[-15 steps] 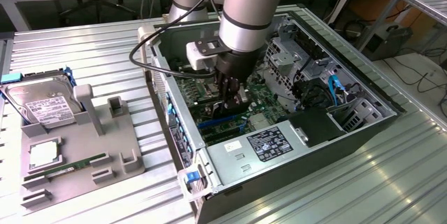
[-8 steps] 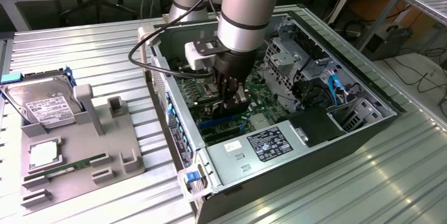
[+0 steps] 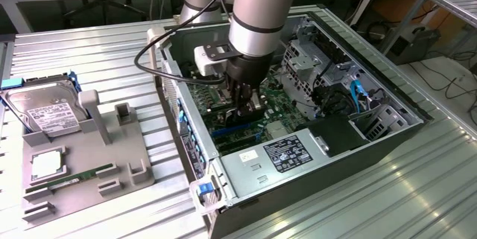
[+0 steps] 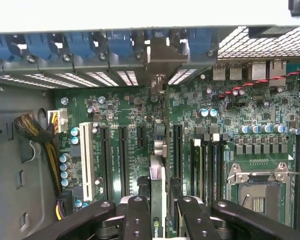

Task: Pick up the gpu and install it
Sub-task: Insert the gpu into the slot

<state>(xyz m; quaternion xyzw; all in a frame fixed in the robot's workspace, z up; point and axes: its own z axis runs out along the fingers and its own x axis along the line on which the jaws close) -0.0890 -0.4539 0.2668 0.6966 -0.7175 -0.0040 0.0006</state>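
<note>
My gripper (image 3: pixel 249 100) is lowered into the open computer case (image 3: pixel 387 91), over the green motherboard (image 3: pixel 280 108). It is shut on the gpu (image 4: pixel 158 192), a thin card held edge-on between the black fingers (image 4: pixel 138 220). In the wrist view the card runs from the gripper (image 4: pixel 160 212) up to its silver end bracket (image 4: pixel 162 56), which meets the rear slot openings between the blue latches. The card lies parallel to the black expansion slots (image 4: pixel 123 155) and the white slot (image 4: pixel 86 160). I cannot tell whether its lower edge sits in a slot. In the exterior view the gpu (image 3: pixel 252 117) is mostly hidden below the fingers.
A power supply (image 3: pixel 287 152) fills the case's near corner, and a drive cage (image 3: pixel 320 55) with cables stands at the far side. On the exterior view's left a grey fixture (image 3: pixel 111 155) holds a hard drive (image 3: pixel 46 111), a RAM stick (image 3: pixel 71 180) and a CPU (image 3: pixel 46 163).
</note>
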